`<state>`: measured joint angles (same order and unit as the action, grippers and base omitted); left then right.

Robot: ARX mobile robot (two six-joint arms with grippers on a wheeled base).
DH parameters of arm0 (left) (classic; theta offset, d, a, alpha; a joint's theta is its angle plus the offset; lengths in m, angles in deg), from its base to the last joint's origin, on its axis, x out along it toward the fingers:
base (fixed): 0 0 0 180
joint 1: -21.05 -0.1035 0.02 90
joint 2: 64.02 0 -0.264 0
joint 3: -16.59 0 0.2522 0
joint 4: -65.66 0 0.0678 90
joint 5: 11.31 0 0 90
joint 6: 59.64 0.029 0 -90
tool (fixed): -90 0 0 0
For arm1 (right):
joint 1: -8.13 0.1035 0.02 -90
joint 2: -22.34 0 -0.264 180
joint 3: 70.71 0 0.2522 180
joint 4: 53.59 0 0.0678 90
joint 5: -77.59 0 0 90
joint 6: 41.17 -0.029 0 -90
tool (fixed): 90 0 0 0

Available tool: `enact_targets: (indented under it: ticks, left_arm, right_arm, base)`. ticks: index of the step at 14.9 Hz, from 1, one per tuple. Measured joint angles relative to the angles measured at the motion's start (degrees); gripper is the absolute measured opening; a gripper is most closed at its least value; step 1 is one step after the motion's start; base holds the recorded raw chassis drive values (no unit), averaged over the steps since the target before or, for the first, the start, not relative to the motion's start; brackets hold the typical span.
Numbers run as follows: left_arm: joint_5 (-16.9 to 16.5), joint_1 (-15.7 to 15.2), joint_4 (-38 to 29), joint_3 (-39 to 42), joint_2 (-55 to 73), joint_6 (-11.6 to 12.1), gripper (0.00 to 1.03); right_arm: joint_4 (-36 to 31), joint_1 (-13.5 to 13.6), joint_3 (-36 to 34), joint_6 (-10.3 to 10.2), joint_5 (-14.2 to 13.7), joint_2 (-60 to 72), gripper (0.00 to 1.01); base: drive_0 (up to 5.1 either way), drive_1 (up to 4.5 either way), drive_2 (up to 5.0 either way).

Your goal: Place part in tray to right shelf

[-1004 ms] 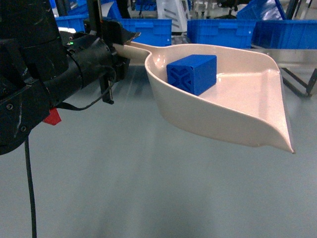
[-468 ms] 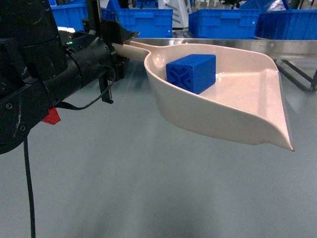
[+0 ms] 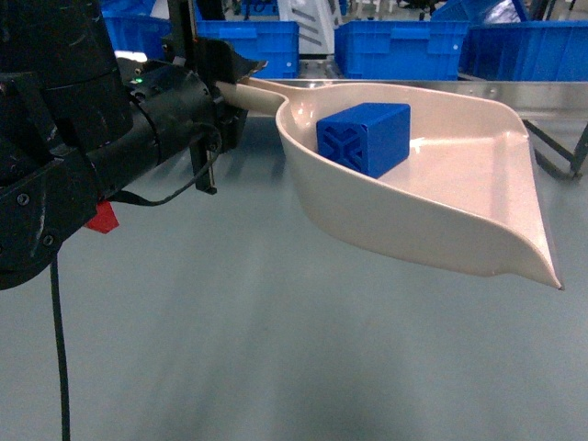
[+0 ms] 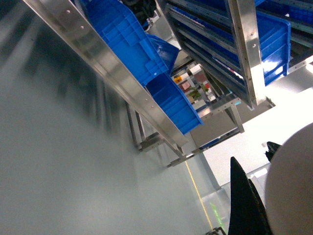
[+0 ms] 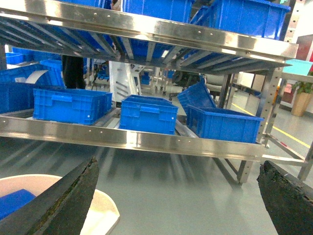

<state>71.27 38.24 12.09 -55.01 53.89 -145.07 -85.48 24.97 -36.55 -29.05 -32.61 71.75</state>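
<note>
In the head view the beige tray (image 3: 459, 193) hangs in the air, its lip pointing right. The blue part (image 3: 364, 136) rests inside it near the handle end, X-ribbed face toward me. My left gripper (image 3: 225, 87) is shut on the tray's handle. The left wrist view shows one black finger (image 4: 247, 205) against the tray's beige surface (image 4: 293, 186). My right gripper (image 5: 176, 200) is open and holds nothing, and it faces the right shelf (image 5: 146, 139). The tray's edge (image 5: 98, 210) and a bit of the part (image 5: 14, 203) show at lower left.
The shelf's silvery front rail (image 3: 542, 92) runs behind the tray, with blue bins (image 3: 404, 46) on its lanes. More blue bins (image 5: 149, 115) sit on the lower level, under an upper rail (image 5: 146, 29). Grey floor (image 3: 276, 349) lies below.
The tray with the part has shifted slightly right in the head view. The shelf rail and bins behind it have slid across the background. The left gripper's hold is unchanged.
</note>
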Motion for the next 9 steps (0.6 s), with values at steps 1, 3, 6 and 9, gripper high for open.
enact_targets:
  ticks: [1, 3, 6, 9]
  left_arm:
    - [-0.07, 0.20, -0.02, 0.00, 0.00, -0.02, 0.12]
    - [0.00, 0.13, 0.07, 0.00, 0.00, 0.02, 0.12]
    - [0.09, -0.09, -0.07, 0.00, 0.00, -0.02, 0.12]
    - [0.13, -0.09, -0.07, 0.00, 0.00, 0.00, 0.12]
  right_arm:
    - [0.02, 0.02, 0.00, 0.00, 0.02, 0.00, 0.98]
    - [0.04, 0.02, 0.00, 0.00, 0.02, 0.00, 0.98]
    - [-0.11, 0.02, 0.00, 0.00, 0.02, 0.00, 0.98]
    - [-0.09, 0.02, 0.00, 0.00, 0.04, 0.02, 0.98]
  base:
    - [3.0, 0.84, -4.1]
    - [3.0, 0.84, -4.1]
    - [3.0, 0.84, -4.1]
    - [3.0, 0.84, -4.1]
